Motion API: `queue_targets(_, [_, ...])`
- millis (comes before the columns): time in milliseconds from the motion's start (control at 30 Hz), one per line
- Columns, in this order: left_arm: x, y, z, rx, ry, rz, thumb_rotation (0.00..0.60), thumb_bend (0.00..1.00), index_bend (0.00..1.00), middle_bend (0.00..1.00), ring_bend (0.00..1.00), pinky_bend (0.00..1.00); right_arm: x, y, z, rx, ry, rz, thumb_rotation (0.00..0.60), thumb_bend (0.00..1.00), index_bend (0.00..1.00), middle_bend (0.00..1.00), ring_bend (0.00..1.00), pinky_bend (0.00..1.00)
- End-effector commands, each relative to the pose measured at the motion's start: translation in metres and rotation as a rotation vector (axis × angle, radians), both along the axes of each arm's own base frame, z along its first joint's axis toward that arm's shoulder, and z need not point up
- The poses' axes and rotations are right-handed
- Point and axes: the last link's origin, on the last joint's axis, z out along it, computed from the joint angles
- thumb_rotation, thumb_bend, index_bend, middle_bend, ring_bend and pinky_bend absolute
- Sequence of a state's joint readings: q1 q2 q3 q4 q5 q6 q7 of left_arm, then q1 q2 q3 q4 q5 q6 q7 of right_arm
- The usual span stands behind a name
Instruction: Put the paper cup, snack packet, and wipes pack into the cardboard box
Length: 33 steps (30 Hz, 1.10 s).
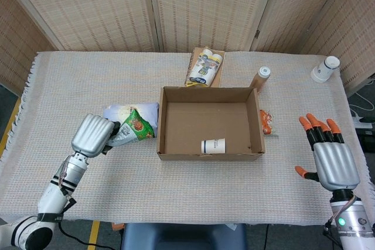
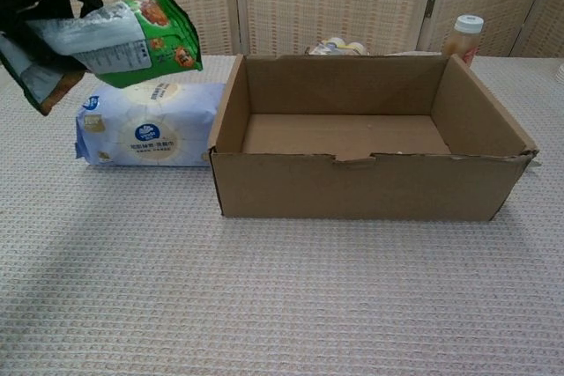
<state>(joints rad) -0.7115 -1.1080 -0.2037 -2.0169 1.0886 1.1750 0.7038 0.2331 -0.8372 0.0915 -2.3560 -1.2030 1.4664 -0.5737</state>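
The snack packet [image 1: 132, 130] is held in the air by the left hand [image 1: 92, 135], whose fingers are closed on the packet's left end; the green printed end projects to the right of the hand, toward the cardboard box [image 1: 209, 156]. In the chest view the packet [image 2: 115, 37] is seen raised well above the table, over the wipes pack [image 2: 147, 124]. The wipes pack lies flat on the cloth, just beside the left wall of the box, and is partly covered by the packet in the head view. The paper cup [image 1: 213, 146] lies on its side inside the box, against the near wall. The right hand [image 1: 330, 157] is held over the near right part of the table [image 1: 70, 80], well apart from the box, with fingers spread and nothing in it.
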Motion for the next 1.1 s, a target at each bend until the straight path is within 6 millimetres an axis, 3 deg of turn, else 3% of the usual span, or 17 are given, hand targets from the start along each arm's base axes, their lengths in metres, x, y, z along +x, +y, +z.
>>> queue_targets(33, [0.044, 0.010, -0.008, -0.005, -0.010, -0.091, 0.600, 0.48, 0.83, 0.96, 0.81, 0.93, 0.000, 0.001, 0.001, 0.000, -0.001, 0.005, 0.600, 0.07, 0.02, 0.00, 0.00, 0.00])
queue_targets(400, [0.131, 0.034, -0.076, -0.025, -0.207, -0.184, 0.600, 0.48, 0.83, 0.96, 0.81, 0.92, 0.000, 0.002, 0.007, -0.020, -0.007, 0.014, 0.600, 0.07, 0.02, 0.00, 0.00, 0.00])
queue_targets(767, [0.151, 0.036, -0.131, -0.030, -0.353, -0.163, 0.600, 0.47, 0.80, 0.93, 0.77, 0.88, 0.001, 0.004, 0.005, -0.016, -0.006, 0.018, 0.600, 0.07, 0.02, 0.00, 0.00, 0.00])
queue_targets(833, [0.148, 0.035, -0.141, -0.062, -0.330, -0.146, 0.600, 0.43, 0.66, 0.76, 0.62, 0.77, 0.001, 0.004, 0.005, -0.014, -0.007, 0.020, 0.600, 0.07, 0.02, 0.00, 0.00, 0.00])
queue_targets(867, [0.146, 0.035, -0.146, -0.085, -0.306, -0.134, 0.600, 0.39, 0.53, 0.62, 0.50, 0.66, 0.001, 0.004, 0.005, -0.013, -0.006, 0.020, 0.600, 0.07, 0.02, 0.00, 0.00, 0.00])
queue_targets(900, [0.144, 0.035, -0.150, -0.112, -0.275, -0.117, 0.600, 0.33, 0.33, 0.41, 0.31, 0.49, 0.001, 0.004, 0.005, -0.013, -0.006, 0.020, 0.600, 0.07, 0.02, 0.00, 0.00, 0.00])
queue_targets(967, [0.148, 0.034, -0.151, -0.139, -0.283, -0.103, 0.600, 0.25, 0.05, 0.09, 0.05, 0.23, 0.001, 0.004, 0.005, -0.013, -0.006, 0.017, 0.600, 0.07, 0.02, 0.00, 0.00, 0.00])
queue_targets(1000, [0.149, 0.033, -0.152, -0.148, -0.303, -0.097, 0.600, 0.23, 0.00, 0.01, 0.00, 0.16, 0.000, 0.004, 0.005, -0.015, -0.006, 0.016, 0.600, 0.07, 0.02, 0.00, 0.00, 0.00])
queue_targets(1100, [0.150, 0.032, -0.153, -0.147, -0.313, -0.104, 0.600, 0.18, 0.00, 0.00, 0.00, 0.11, 0.000, 0.003, 0.006, -0.020, -0.007, 0.015, 0.600, 0.07, 0.02, 0.00, 0.00, 0.00])
